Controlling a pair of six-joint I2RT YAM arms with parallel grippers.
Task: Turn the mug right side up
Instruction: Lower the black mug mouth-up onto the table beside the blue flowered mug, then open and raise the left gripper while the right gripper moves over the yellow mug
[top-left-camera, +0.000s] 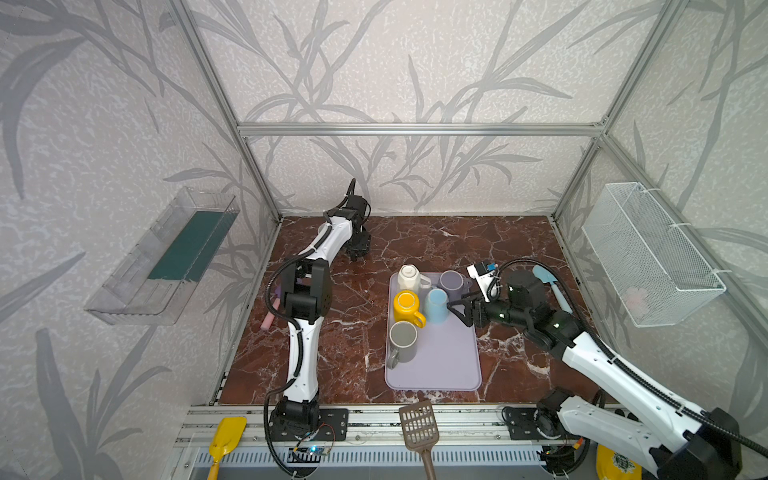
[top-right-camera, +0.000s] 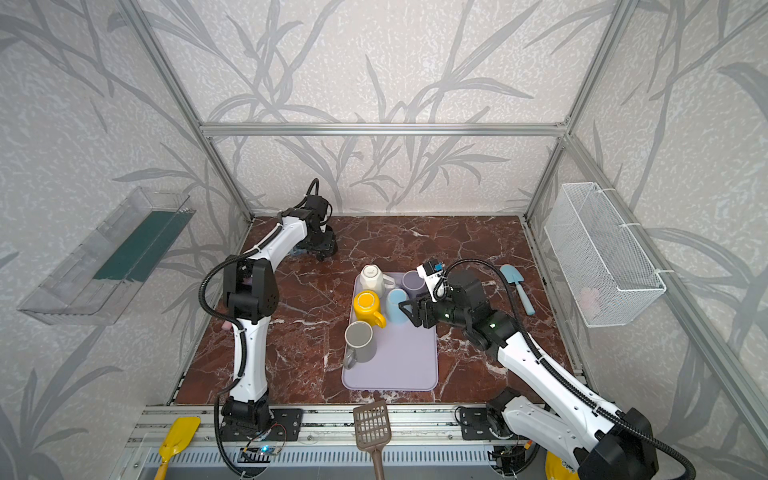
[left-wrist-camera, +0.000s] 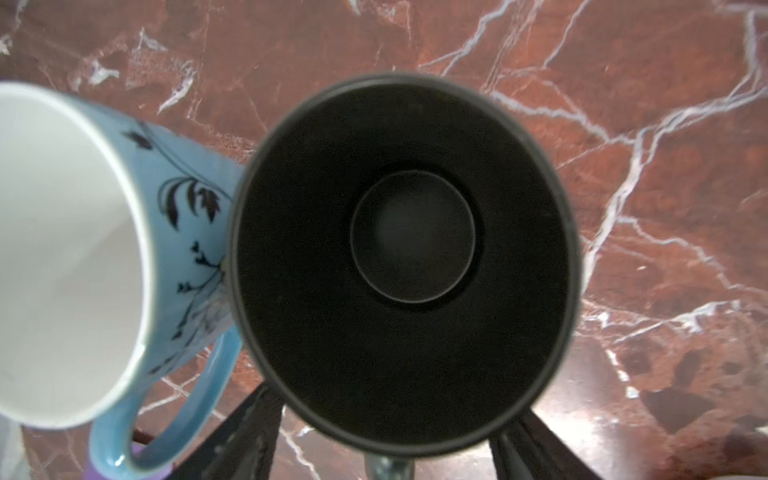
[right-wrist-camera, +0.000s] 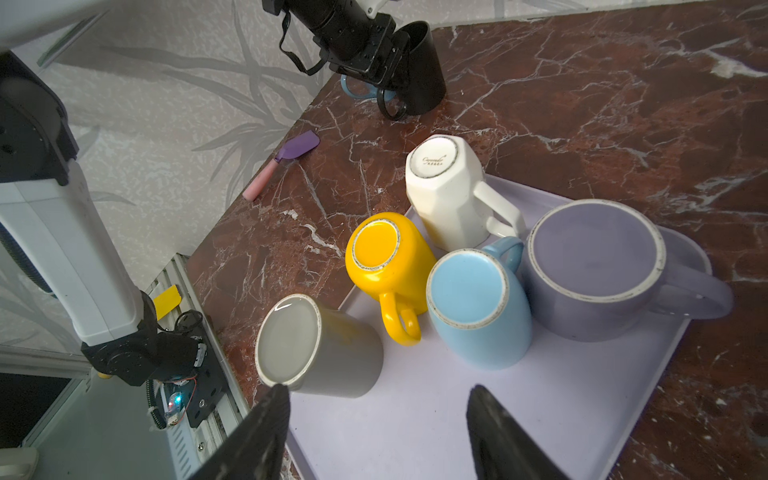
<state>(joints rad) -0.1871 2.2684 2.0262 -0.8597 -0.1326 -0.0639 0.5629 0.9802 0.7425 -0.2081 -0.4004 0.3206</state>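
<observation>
The black mug (left-wrist-camera: 411, 237) stood upright on the worktop (left-wrist-camera: 623, 124), dark mouth open right beneath the left claw (left-wrist-camera: 386, 453), whose jaws were apart astride its handle. The right claw (right-wrist-camera: 378, 390), also spread and empty, hovered over the tray (right-wrist-camera: 561, 395).

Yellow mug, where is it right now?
In both top views the yellow mug stands upside down on the lilac tray, between the white mug and the grey mug, beside the plain blue mug.

L gripper (left-wrist-camera: 392, 401) open, R gripper (right-wrist-camera: 378, 390) open.
</observation>
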